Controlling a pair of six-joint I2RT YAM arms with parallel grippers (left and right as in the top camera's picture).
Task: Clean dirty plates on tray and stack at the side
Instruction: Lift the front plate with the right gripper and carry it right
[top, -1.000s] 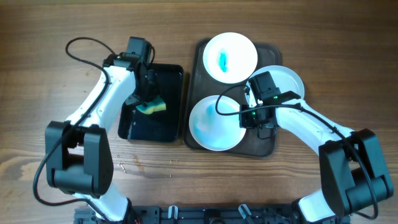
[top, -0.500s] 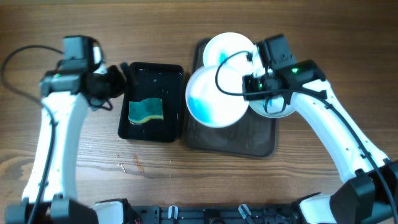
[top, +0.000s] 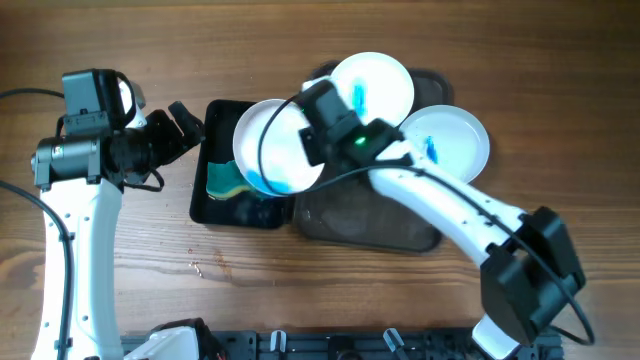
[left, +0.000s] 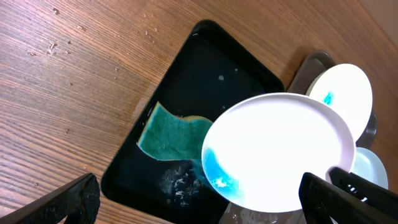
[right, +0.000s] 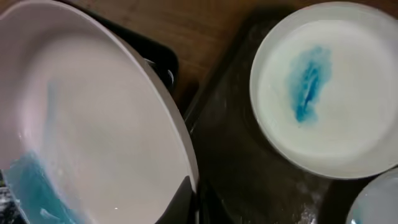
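Plate (top: 275, 147) lifted off the brown tray (top: 370, 215); left arm backed out.
The right end effector (top: 308, 140) has carried the front-left plate leftward and now grips it by the rim over the black tray (top: 215, 210), covering part of the sponge (top: 222, 180). Its old spot on the brown tray is bare. The blue, thinly spread before, now sits along the plate's near rim. The left end effector (top: 185, 125) has let go of the sponge and swung out over the worktop, left of the black tray, fingers apart.
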